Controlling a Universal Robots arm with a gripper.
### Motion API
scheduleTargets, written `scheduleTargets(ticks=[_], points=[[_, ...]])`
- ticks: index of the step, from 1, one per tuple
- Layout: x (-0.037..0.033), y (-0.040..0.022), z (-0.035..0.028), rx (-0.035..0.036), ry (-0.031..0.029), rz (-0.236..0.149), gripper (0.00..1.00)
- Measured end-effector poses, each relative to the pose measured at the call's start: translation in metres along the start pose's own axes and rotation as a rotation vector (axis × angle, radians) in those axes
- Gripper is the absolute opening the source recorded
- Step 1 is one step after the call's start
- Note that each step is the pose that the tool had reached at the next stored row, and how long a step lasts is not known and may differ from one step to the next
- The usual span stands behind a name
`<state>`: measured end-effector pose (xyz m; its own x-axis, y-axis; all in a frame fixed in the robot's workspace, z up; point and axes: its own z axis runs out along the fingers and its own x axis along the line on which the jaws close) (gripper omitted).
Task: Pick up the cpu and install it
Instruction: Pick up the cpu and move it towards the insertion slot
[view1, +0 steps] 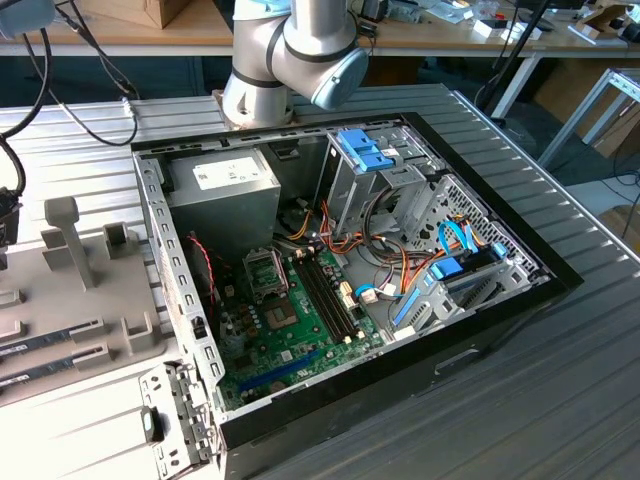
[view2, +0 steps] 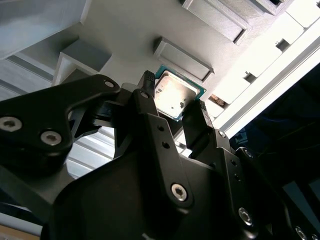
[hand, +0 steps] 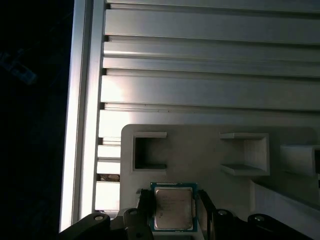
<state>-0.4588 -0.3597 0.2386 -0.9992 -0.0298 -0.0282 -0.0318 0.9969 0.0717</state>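
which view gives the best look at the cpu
The first wrist view: the cpu faces the camera squarely, silver top and green rim plain, with the grey tray behind it. The second wrist view shows it tilted, glare-washed, its near edge hidden behind the pincer.

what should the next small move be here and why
Probably a short straight lift. In the first wrist view the end effector looks shut on opposite edges of the cpu, which lies close against the grey holder tray, so it should clear the tray before any sideways travel.

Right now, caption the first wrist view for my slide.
End effector centred on the cpu, at a grey holder on ribbed tabletop.
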Motion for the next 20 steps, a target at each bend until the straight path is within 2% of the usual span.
scheduleTargets(ticks=[20], points=[[0.0000, 0.0000, -0.0004, -0.0079, -0.0003, 0.000, 0.47]])
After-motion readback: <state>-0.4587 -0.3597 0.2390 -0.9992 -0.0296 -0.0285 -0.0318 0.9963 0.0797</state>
